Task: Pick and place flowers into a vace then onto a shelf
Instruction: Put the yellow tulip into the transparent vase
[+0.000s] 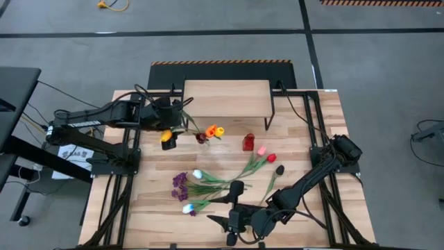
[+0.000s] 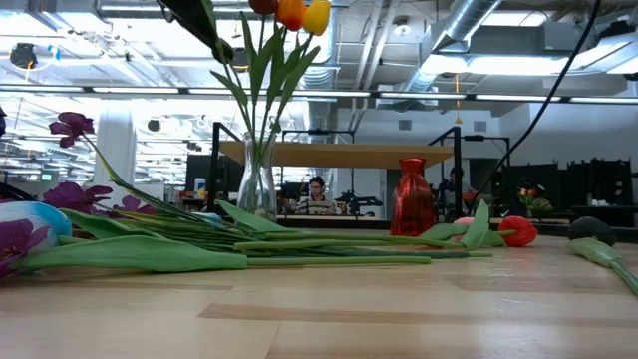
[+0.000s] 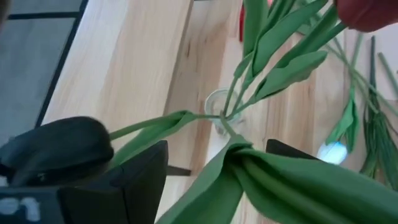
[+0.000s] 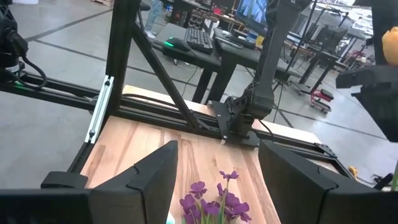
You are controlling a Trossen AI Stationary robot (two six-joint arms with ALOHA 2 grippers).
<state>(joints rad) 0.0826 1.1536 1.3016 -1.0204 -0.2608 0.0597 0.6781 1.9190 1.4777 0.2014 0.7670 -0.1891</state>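
A clear glass vase (image 1: 202, 141) (image 2: 256, 189) stands left of centre with red, orange and yellow tulips (image 2: 291, 12) upright in it. My left gripper (image 1: 168, 132) (image 3: 217, 143) hovers open just left of the vase. A broad green leaf (image 3: 273, 180) lies between its fingers, and a yellow tulip head (image 1: 166, 137) sits beside it. A dark tulip head (image 3: 56, 149) leans out on a stem running to the vase mouth (image 3: 219, 109). More flowers (image 1: 208, 182) lie flat on the table. My right gripper (image 1: 223, 223) (image 4: 217, 146) waits open near the front edge. My left gripper has its fingers wide apart on either side of the green leaf (image 3: 249, 168), slanting down from the table's left toward the vase. I cannot tell whether either finger touches the leaf, because the leaf covers the inner side of one finger (image 3: 292, 149).
The shelf (image 1: 225, 97) (image 2: 339, 155) stands at the far middle on thin black legs. A small red vase (image 1: 248, 142) (image 2: 412, 196) stands right of the glass one. Purple sprigs (image 1: 180, 184) (image 4: 214, 202) lie in front of my right gripper.
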